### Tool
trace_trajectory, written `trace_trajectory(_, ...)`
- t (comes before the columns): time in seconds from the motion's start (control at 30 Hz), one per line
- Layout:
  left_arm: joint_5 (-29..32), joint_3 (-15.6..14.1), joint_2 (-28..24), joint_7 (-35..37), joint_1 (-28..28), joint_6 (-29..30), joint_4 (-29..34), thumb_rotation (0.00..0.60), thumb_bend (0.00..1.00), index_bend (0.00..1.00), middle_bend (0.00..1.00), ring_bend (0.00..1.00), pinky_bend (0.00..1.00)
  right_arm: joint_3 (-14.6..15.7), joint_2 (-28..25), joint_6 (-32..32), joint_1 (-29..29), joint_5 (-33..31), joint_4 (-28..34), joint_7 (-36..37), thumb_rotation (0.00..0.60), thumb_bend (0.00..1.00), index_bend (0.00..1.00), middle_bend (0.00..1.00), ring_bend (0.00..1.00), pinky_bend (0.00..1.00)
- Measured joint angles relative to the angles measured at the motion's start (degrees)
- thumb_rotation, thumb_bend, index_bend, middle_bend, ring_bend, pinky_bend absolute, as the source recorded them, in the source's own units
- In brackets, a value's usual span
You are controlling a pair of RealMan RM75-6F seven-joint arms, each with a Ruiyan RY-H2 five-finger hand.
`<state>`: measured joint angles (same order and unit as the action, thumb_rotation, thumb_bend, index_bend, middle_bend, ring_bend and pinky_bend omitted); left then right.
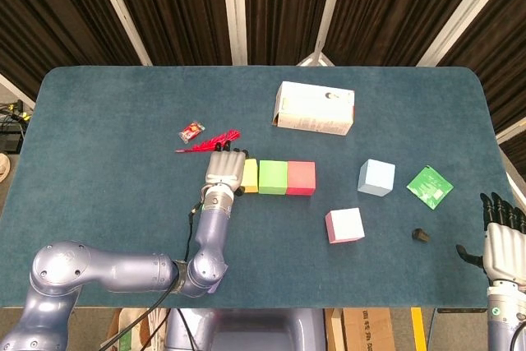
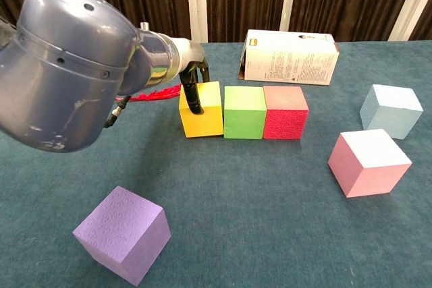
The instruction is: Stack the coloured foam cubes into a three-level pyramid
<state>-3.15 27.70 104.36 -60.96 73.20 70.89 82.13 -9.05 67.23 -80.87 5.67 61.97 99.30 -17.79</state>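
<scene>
**Three cubes in a row, left robot hand at the yellow cube**

The left robot hand (image 1: 223, 168) lies at the left end of a row of three foam cubes on the table (image 1: 115, 121). Its thumb is at the front face of the yellow cube (image 2: 201, 109), its other fingers at the back; whether they grip the cube or only touch it cannot be told from either view. The yellow cube stands just beside the green cube (image 2: 244, 111), which touches the red cube (image 2: 285, 112); the green and red cubes sit flat on the table, the yellow one slightly tilted, all three in one line, one level high.

Three further cubes lie apart from the row. The pink cube (image 1: 344, 225) stands in front of and to the right of the red cube. The pale blue cube (image 1: 376, 177) stands further right, level with the row. The purple cube (image 2: 123, 233) sits near the front edge, beneath the left arm in the head view.

The right robot hand (image 1: 501, 236) is at the table's right front corner, fingers extended upright and spread, holding nothing.

Other items: a white carton (image 1: 316, 108) lying behind the row, a green packet (image 1: 430, 186) right of the pale blue cube, a small dark object (image 1: 420, 235) near it, and a red wrapper (image 1: 191, 131) with a red feathery item (image 1: 215, 139) behind the left robot hand.
</scene>
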Motion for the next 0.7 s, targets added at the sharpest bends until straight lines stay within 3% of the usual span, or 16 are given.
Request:
trace_trajectory(0.43,0.44,0.33,0.20,-0.79,0.15,-0.06,0.19,0.600,0.33,0.25,0.17,0.00,0.00,0.13,-0.09,0.28,0.14,-0.26,0.33,-0.16,0.600,0.21,0.00,0.00,0.00,0.00)
trace_trajectory(0.7,0.06,0.28,0.02,-0.76,-0.10,0.12,0.43,0.600,0.33,0.11,0.02,0.00,0.00,0.10,-0.22,0.47,0.21,-0.58,0.41,-0.13,0.600,0.21,0.00,0.00,0.00,0.00)
